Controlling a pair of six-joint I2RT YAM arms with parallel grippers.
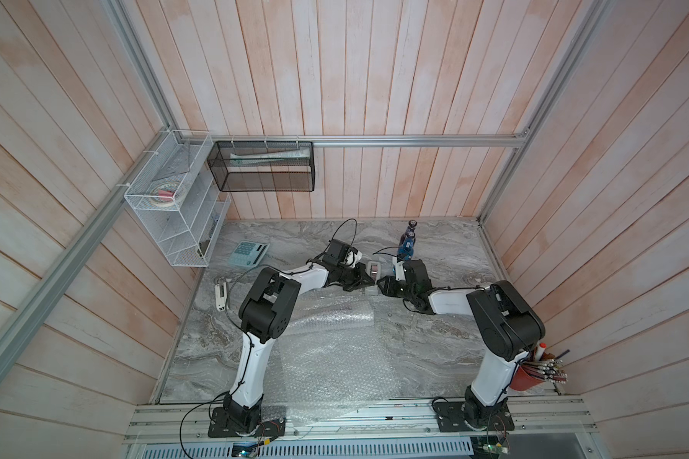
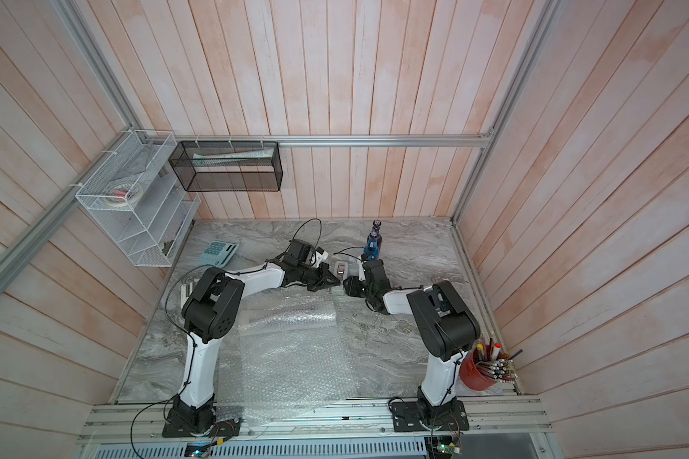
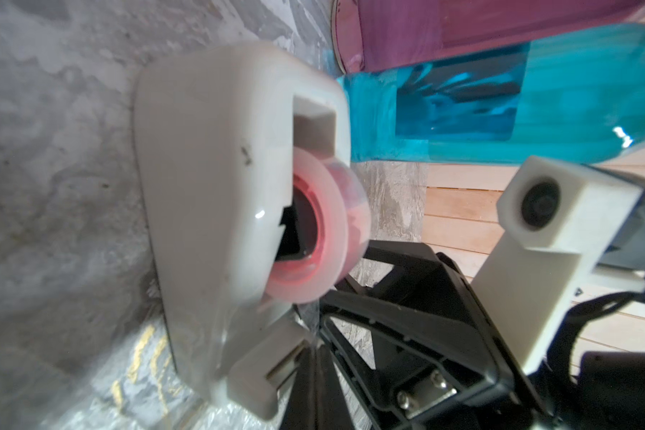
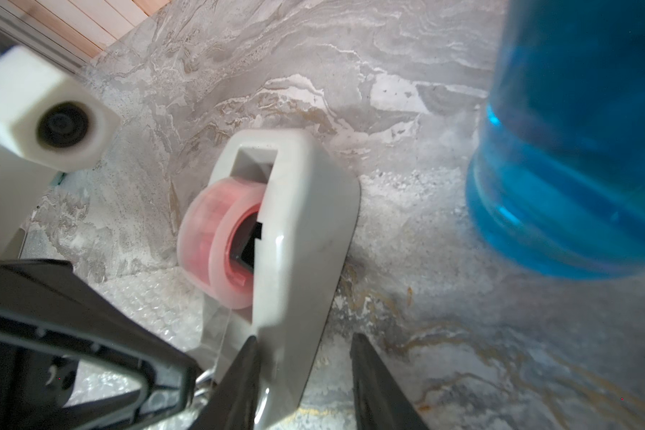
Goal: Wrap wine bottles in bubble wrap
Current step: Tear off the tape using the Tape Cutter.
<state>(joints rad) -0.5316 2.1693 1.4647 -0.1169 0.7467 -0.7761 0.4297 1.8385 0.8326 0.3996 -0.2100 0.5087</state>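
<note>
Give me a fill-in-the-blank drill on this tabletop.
The slim glass bottle of bright blue liquid stands ___ on the grey marble table. The clear plastic bubble wrap sheet lies ___ on it. The round cup of pens beside the right arm's base is ___.
Missing: upright; flat; red.

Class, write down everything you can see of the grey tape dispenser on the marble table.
The tape dispenser is a pale grey, glossy, plastic-looking housing with rounded corners and a rectangular slot on top. It stands upright on the marble table, beside the blue bottle but apart from it. A roll of clear tape on a pink core sits in it. The right gripper is beside its cutter end, jaws part open; the shut left gripper is close by, contact unclear.
</note>
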